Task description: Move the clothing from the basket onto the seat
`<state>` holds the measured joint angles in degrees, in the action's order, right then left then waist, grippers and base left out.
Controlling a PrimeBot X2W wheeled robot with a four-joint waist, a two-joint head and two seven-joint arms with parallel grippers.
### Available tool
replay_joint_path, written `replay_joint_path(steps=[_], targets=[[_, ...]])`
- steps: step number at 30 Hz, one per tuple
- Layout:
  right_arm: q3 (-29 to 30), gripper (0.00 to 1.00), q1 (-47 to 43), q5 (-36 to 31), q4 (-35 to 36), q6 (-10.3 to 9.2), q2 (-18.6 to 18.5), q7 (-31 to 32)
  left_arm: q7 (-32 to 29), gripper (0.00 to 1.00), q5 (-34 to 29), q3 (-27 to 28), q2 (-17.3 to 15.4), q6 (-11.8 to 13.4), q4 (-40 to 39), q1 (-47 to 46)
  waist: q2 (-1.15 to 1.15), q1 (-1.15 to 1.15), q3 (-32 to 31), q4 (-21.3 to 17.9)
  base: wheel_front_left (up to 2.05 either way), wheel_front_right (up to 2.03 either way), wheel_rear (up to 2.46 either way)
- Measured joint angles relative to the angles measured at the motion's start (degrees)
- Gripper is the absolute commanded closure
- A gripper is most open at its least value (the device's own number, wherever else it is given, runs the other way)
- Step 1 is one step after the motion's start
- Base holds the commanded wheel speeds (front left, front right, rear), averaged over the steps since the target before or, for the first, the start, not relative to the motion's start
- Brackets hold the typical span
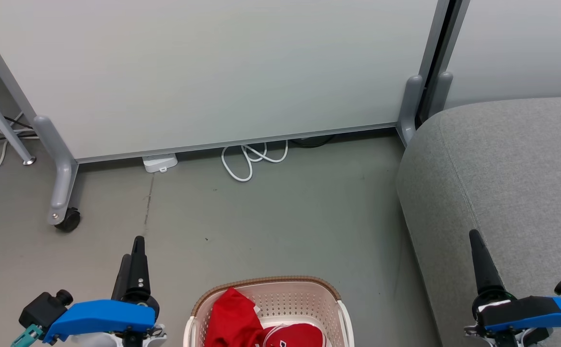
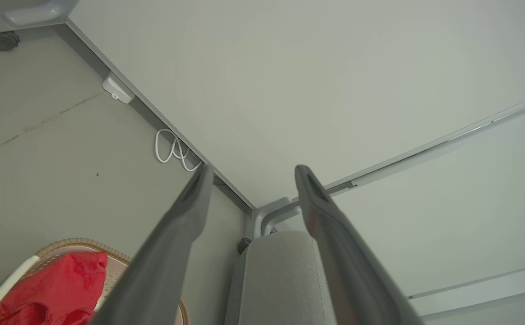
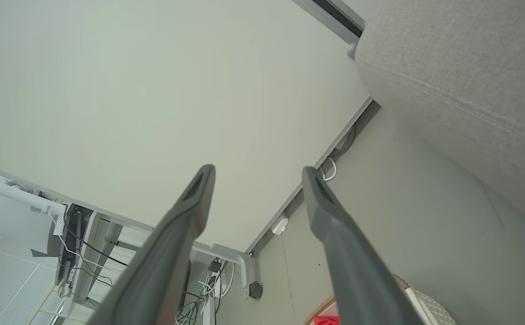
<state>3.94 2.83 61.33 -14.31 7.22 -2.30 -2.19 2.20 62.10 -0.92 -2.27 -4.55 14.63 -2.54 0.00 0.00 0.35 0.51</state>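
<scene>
The left claw with long dark fingers and the right claw are both wide open, holding nothing. Between them, the soft red clothes lie inside the cream plastic basket with holes. The big grey cloth couch stands to its right.

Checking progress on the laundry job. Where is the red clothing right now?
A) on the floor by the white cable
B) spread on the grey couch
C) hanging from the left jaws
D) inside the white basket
D: the clothing lies heaped inside the basket, which stands on the floor to the left of the seat.
</scene>
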Motion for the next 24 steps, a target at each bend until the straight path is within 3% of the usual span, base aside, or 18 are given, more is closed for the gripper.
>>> replay_joint_path(steps=[24], targets=[[-1.90,0.00,-0.05,-24.32,-0.03,0.02,-0.08,-4.46,4.45,0.00,-23.64,-3.80,-0.45,0.99,-0.55,-0.88,0.00,0.00,0.16,0.50,0.00,0.00,0.00]])
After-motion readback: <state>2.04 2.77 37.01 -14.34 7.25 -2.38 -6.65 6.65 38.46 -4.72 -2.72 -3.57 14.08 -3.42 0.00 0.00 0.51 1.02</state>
